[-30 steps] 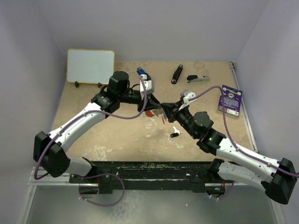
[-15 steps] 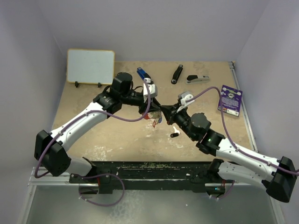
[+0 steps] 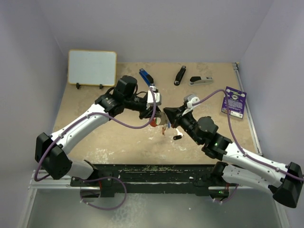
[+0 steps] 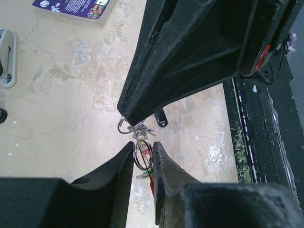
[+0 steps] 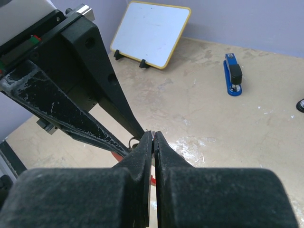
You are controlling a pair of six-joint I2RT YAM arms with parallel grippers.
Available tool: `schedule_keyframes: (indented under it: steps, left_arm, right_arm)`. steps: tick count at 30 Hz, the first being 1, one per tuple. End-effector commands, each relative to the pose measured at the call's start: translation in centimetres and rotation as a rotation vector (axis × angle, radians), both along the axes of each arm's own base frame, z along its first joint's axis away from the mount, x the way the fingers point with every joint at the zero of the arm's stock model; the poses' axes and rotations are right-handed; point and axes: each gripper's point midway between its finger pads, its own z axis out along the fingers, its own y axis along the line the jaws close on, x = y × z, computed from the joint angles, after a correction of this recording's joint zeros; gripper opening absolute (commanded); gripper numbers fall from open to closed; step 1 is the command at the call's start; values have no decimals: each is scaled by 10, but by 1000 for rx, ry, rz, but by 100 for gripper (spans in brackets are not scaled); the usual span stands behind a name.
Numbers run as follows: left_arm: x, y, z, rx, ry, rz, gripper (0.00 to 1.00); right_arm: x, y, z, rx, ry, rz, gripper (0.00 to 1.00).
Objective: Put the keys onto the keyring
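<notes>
beige speckled worktop (image 3: pixel 118 137), two white-and-black arms reaching in from the near edge and meeting near its middle. white rectangular whiteboard with yellow frame (image 3: pixel 92 67) stands at the far left corner. purple printed card (image 3: pixel 234 101) lies by the right edge. three staplers along the far side: blue stapler (image 3: pixel 146 76), black stapler (image 3: pixel 179 75), grey stapler (image 3: pixel 201 80), all apart from each other.

left end effector (image 4: pixel 143 147): black fingers nearly together, grasping the thin silver metal keyring (image 4: pixel 142 156), whose wire ring sits between the two tips. right end effector (image 5: pixel 153 135): clenched tight, tip to tip, pinching a small silver loop of the same keyring. the two tips are just beside each other, almost touching.

keyring is held off the worktop between the two end effectors, at mid-worktop. red oval plastic fob (image 3: pixel 153 122) hangs below it with small coloured tags bunched in; can't tell which tags are keys.

small key with black plastic head (image 4: pixel 160 117) lies flat on the worktop near the keyring, not on it, beside the right arm.
</notes>
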Motion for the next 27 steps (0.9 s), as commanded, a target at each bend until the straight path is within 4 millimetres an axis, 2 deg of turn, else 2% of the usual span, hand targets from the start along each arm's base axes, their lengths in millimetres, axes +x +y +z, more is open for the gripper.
schedule_keyframes:
  steps: [1, 4, 9, 20, 27]
  left_arm:
    - [-3, -6, 27, -57, -75, -53, 26]
    - [-5, -7, 32, -70, -79, -66, 27]
    - [-6, -10, 27, -79, -51, -73, 27]
    - [16, -9, 17, -66, -84, 15, 27]
    - [23, -3, 22, -76, -101, 31, 27]
  right_arm:
    - [2, 0, 42, 98, -73, -5, 0]
    - [2, 3, 39, 93, -69, 2, 0]
    - [0, 6, 41, 91, -71, 19, 0]
    - [-9, 6, 51, 88, -78, 61, 0]
    - [-12, 11, 48, 73, -63, 85, 0]
